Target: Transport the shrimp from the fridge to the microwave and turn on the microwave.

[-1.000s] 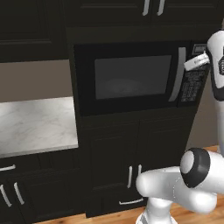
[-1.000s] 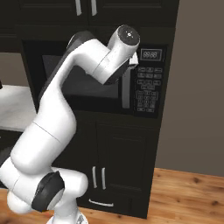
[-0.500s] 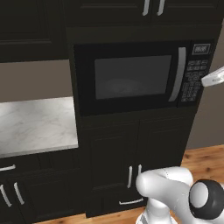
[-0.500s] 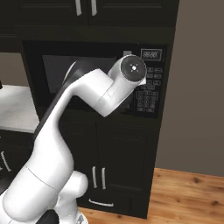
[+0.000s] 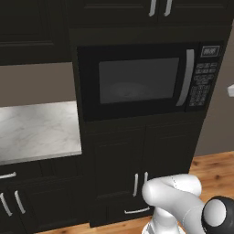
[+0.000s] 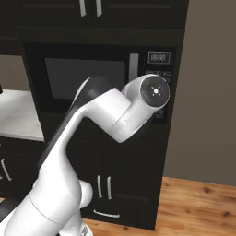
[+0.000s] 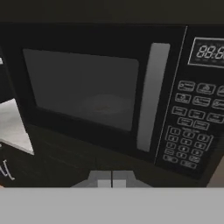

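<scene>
Pincer [image 7: 112, 181] clenched, nothing between its tips, hanging back from the black built-in microwave [image 5: 141, 80] w/ windowed door shut. Big change: a sec ago the hand sat right at the button keypad [image 7: 192, 127], half a sec ago it was pulling off to the right, now it's well clear. Looks like the start press is done & arm's retreating. White round turntable [image 7: 103, 105] shows faintly thru the glass; tiny shrimp can't be made out, prob inside. Display [image 7: 210, 51] lit. Task seems near finished.
</scene>
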### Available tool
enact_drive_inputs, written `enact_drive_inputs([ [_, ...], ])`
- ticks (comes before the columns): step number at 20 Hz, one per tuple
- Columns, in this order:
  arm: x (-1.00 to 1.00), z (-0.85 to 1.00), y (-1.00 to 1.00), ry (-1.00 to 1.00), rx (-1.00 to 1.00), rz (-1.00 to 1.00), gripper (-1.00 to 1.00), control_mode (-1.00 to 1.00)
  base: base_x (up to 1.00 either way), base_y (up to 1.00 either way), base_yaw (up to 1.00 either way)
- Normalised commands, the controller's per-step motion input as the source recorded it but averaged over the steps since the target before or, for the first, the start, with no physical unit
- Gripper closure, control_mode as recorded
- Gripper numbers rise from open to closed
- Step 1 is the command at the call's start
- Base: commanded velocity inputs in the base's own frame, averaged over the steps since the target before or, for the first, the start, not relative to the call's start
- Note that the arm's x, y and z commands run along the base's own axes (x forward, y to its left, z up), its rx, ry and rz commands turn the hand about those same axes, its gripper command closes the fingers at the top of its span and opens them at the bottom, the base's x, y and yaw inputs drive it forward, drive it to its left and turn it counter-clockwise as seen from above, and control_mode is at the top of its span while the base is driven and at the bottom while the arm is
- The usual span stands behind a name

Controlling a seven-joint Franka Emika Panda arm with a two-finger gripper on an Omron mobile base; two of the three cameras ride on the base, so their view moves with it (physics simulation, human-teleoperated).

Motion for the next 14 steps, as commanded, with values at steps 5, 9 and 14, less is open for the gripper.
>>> enact_drive_inputs([
  [5,-0.32,0.00,-0.20,-0.02,0.16,-0.04,1.00,-1.00,0.00,0.00,0.00],
  [9,-0.19,0.00,-0.14,-0.02,0.20,-0.05,1.00,-1.00,0.00,0.00,0.00],
  [14,0.00,0.00,-0.13,0.00,0.23,-0.06,1.00,-1.00,0.00,0.00,0.00],
])
